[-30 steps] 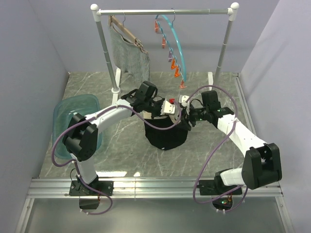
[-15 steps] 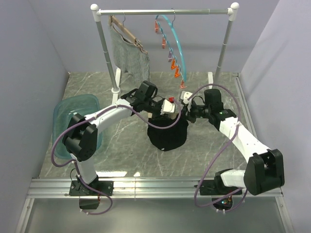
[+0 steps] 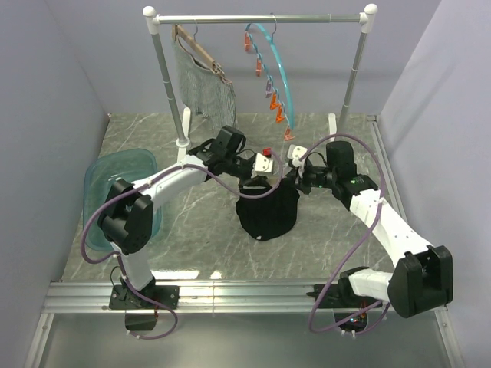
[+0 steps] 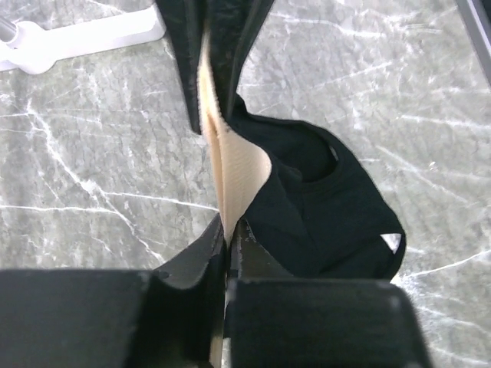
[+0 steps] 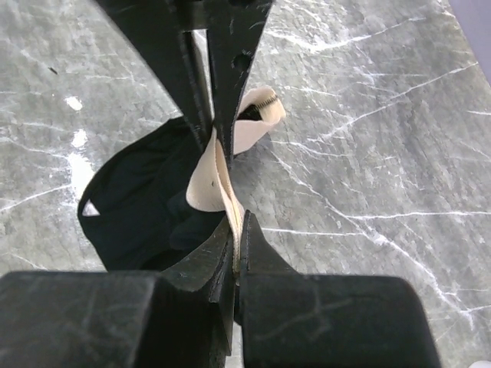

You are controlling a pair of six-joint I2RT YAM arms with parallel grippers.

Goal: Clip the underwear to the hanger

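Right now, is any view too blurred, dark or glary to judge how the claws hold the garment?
Top external: sharp, evenly lit, but the black underwear reads as a flat blob. Left wrist: left claw soft and dark up close, its pale waistband crisp. Right wrist: right claw likewise soft; mild glare on the table.

We see a grey marble-patterned table (image 3: 192, 222) veined in white, closed in by plain pale lavender walls (image 3: 46, 92) at the left, back and right. At its far side stands a metal garment rail with white ball caps (image 3: 261, 19), its white foot (image 4: 92, 34) flat on the table. A silver aluminium frame (image 3: 245, 295) edges the near side. The light is even and soft.
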